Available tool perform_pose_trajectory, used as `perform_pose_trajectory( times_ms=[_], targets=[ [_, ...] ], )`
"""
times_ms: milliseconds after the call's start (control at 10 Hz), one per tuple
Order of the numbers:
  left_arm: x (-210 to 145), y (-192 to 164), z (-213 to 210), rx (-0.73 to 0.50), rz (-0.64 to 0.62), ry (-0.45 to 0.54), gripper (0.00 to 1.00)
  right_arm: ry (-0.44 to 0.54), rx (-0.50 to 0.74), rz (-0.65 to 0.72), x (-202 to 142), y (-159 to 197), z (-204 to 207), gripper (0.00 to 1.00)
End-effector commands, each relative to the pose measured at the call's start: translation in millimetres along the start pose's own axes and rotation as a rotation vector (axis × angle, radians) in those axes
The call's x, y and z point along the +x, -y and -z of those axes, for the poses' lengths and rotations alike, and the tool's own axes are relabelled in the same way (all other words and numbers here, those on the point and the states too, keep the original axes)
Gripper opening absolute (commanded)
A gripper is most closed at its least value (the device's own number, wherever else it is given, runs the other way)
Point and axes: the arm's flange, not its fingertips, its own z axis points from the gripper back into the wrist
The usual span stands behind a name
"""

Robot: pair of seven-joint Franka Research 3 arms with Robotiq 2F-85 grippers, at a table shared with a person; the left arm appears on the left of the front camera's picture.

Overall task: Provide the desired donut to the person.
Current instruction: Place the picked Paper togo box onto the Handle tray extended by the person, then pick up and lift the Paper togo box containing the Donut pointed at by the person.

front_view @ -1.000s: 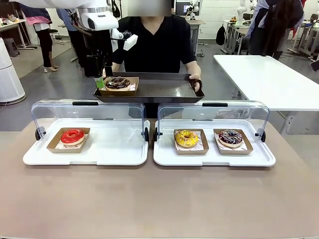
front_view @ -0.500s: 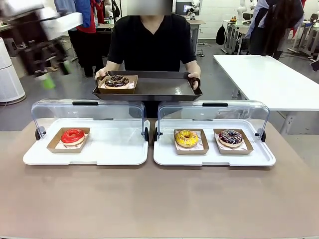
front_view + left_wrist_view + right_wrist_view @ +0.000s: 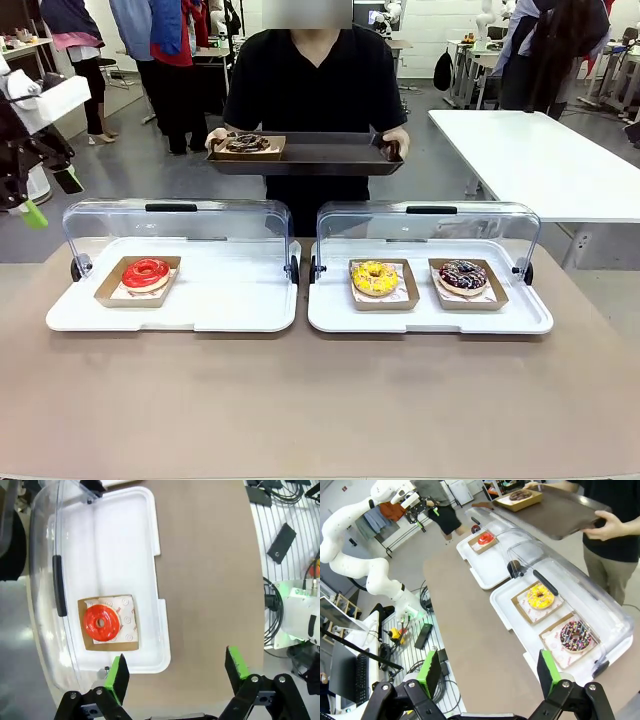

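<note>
The person [image 3: 305,90] stands at the far side and holds a dark serving tray [image 3: 320,155] with both hands. On its left end a chocolate donut [image 3: 247,144] lies in a cardboard dish. My left gripper [image 3: 50,197] hangs open and empty at the far left, above the left case's outer end. In its wrist view the left gripper [image 3: 177,670] looks down on a red donut [image 3: 101,623]. The open, empty right gripper [image 3: 487,672] is high over the table's near right, well short of a yellow donut [image 3: 540,596] and a sprinkled chocolate donut [image 3: 576,635].
Two white display cases [image 3: 230,300] [image 3: 330,312] sit side by side with clear lids [image 3: 175,225] raised at the back. They hold the red donut [image 3: 146,273], yellow donut [image 3: 375,278] and sprinkled donut [image 3: 463,275]. Brown tabletop [image 3: 320,400] lies bare in front. Bystanders stand behind.
My left arm has pulled away from the person's tray, swinging out to the far left. The person has drawn the tray with the chocolate donut back and up.
</note>
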Motion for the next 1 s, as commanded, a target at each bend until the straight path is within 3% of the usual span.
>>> perform_pose_trajectory(
  times_ms=[0,100,600,700,900],
  targets=[
    [7,-3,6,0.036,-0.045,-0.076,1.0,0.015,-0.004,-0.004,1,0,1,1.0],
    [0,0,0,0.0,0.0,0.0,1.0,0.015,-0.004,-0.004,1,0,1,1.0],
    [1,-2,2,0.005,-0.012,-0.019,1.0,0.015,-0.004,-0.004,1,0,1,1.0],
    [-15,-13,-3,-0.007,-0.072,0.249,1.0,0.015,-0.004,-0.004,1,0,1,1.0],
    [-65,-19,-7,-0.096,-0.15,0.587,1.0,0.015,-0.004,-0.004,1,0,1,1.0]
  ],
)
